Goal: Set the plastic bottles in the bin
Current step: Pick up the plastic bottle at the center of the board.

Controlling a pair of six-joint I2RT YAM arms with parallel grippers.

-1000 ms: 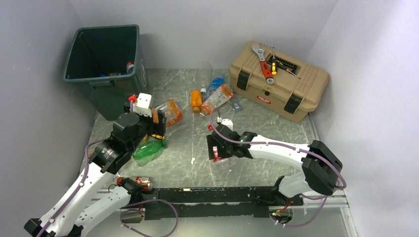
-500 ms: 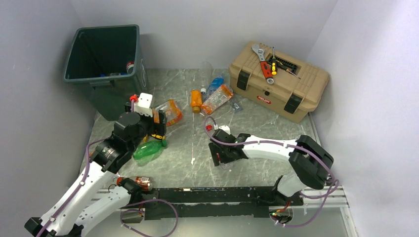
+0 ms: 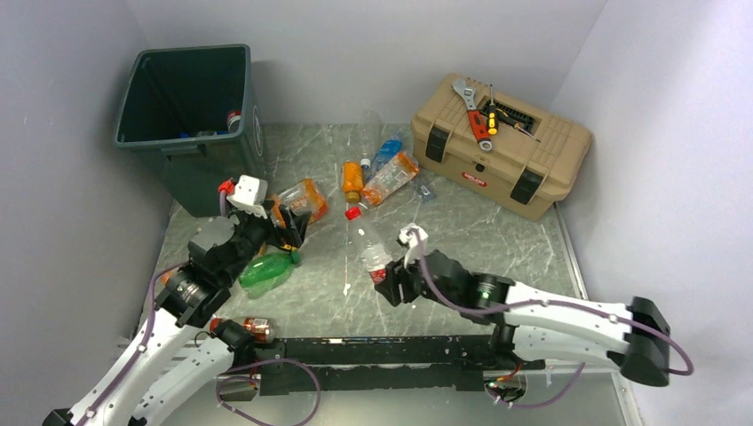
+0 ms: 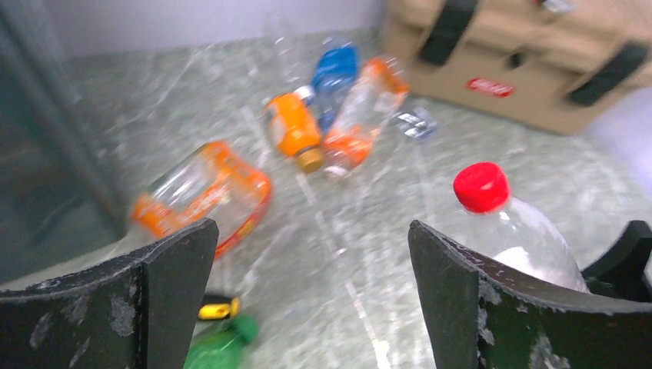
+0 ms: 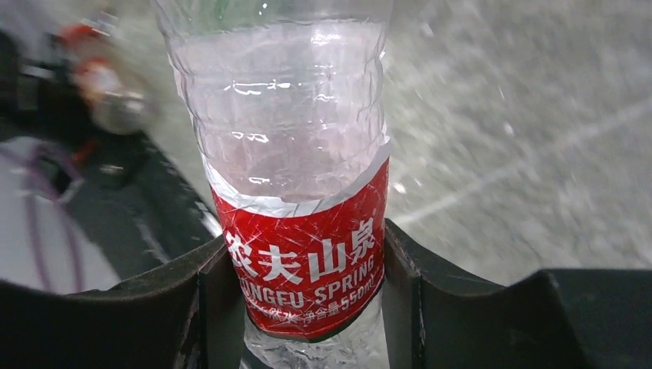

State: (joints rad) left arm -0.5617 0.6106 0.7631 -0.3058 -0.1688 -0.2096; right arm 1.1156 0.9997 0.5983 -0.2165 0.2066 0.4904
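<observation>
Grey marbled bench, pale walls. Dark green-grey rectangular plastic bin standing at far left corner, some bottles showing inside. Right hand clamping clear plastic bottle with red label and red cap at label; bottle tilting, cap pointing far-left. Left hand gaping wide, holding nothing, hovering near green plastic bottle. Orange and blue-labelled plastic bottles lying mid-bench near tan toolbox.

Glossy clear plastic bottle, smooth marbled tabletop
</observation>
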